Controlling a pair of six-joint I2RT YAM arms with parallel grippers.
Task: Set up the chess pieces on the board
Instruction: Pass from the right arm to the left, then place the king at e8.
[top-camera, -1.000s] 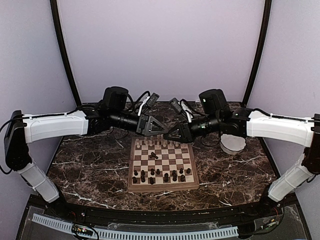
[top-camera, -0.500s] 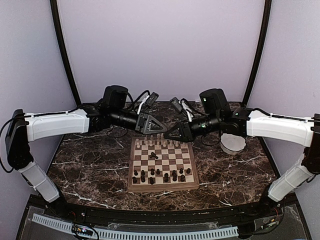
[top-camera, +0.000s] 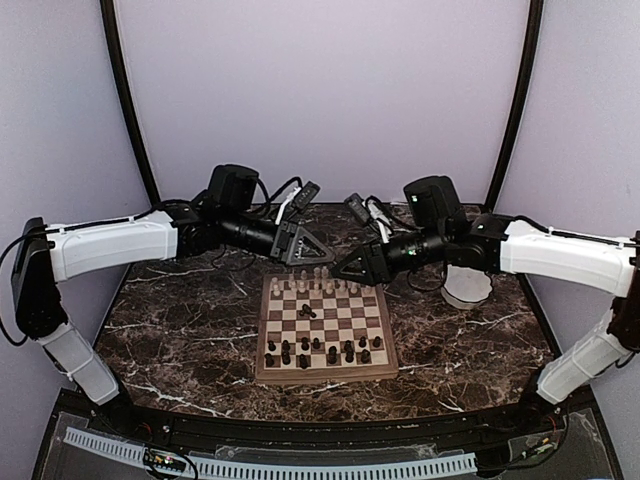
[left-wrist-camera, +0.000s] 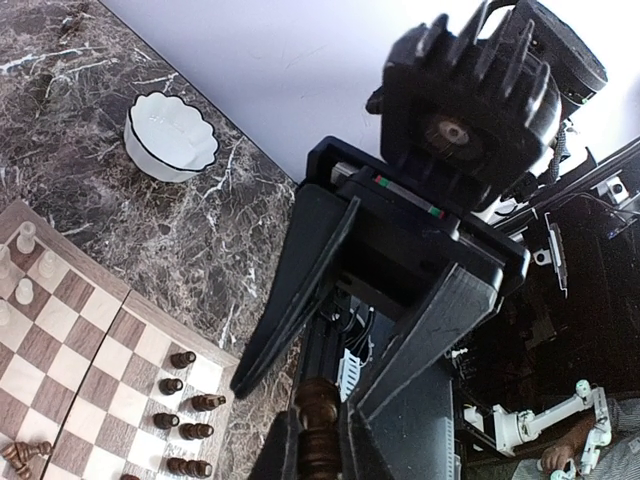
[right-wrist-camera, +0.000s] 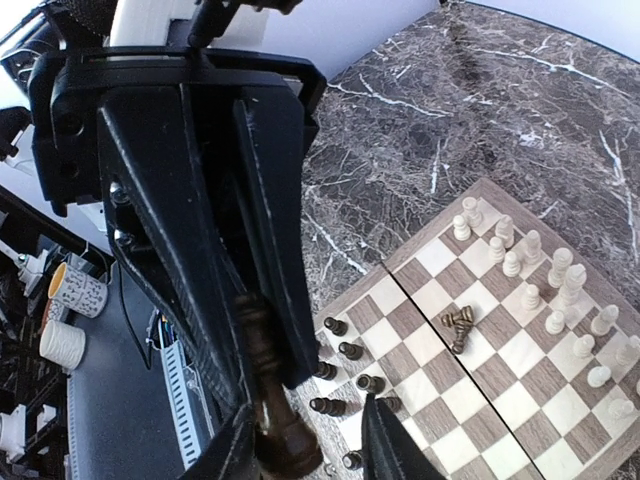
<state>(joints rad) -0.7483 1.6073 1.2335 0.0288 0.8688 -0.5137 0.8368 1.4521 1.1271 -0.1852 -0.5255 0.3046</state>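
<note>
Dark brown chess piece (right-wrist-camera: 268, 395) hangs in the air above the far rim of the board (top-camera: 325, 373); the left gripper (top-camera: 318, 256) has its fingers pressed together on the narrow end; the right gripper (top-camera: 345, 270) meets it nose to nose, jaws apart around the wider base; the piece's long axis runs from one gripper to the other; the dark rows lie nearer the arm bases.

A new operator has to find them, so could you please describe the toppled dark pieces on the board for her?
Find the checkered board on the marble table. Between the cream row at its far edge and the dark pieces near its front, just left of centre, lies a small dark brown cluster. They alone sit mid-board, tipped over and touching.
</note>
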